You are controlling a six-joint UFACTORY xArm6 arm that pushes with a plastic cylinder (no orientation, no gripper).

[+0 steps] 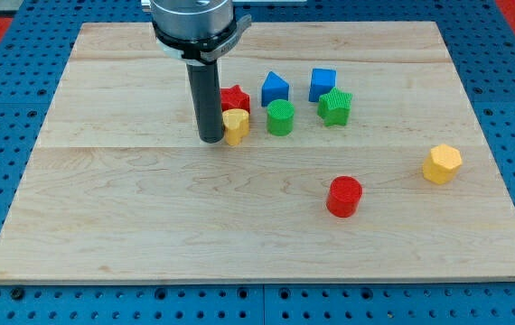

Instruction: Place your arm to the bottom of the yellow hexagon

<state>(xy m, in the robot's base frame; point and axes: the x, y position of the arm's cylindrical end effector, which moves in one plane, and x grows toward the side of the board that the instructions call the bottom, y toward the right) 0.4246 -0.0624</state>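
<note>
The yellow hexagon [442,163] sits near the board's right edge, below the middle. My tip [210,139] is far to its left, near the board's centre-left, touching the left side of a small yellow block [236,126]. A red star [234,98] lies just above that yellow block, partly hidden by the rod.
A blue block with a pointed top [275,88], a blue cube [323,84], a green cylinder [281,117] and a green star [335,106] cluster right of my tip. A red cylinder [344,197] stands left of and below the yellow hexagon. The wooden board [104,226] lies on a blue pegboard.
</note>
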